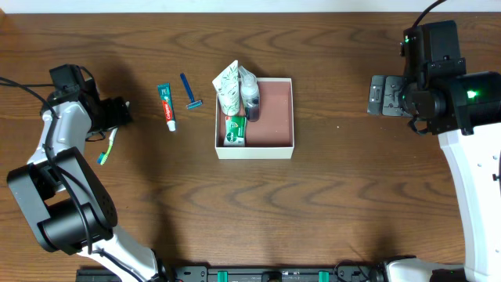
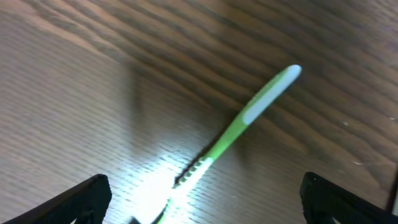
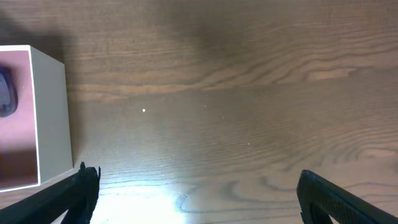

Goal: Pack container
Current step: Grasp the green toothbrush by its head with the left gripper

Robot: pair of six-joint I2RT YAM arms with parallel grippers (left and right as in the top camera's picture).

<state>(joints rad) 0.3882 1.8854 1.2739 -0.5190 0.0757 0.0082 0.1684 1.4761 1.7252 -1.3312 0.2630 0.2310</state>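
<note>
I saw the container [image 1: 272, 117] in the middle of the bench [image 1: 352, 219], nearer the far edge, my left pincer [image 2: 202, 190] released over the toothbrush [image 2: 249, 112] by the left edge, my right pincer [image 3: 196, 180] released too.

White-shelled arms [image 1: 61, 129] with black joints and cables [image 1: 427, 12]; the right arm [image 1: 477, 157] bears a green light [image 1: 472, 95].

1. The container [image 1: 272, 117] was white outside and reddish-brown inside.
2. The toothbrush [image 2: 261, 99] was bright green, paling to white at one end.
3. The toothpaste tube [image 1: 166, 102] was green and white with red print.
4. The razor [image 1: 188, 92] was blue.
5. The pouch [image 1: 228, 88] was white with green markings.
6. The table [image 1: 352, 196] was dark brown with streaked wood grain.
</note>
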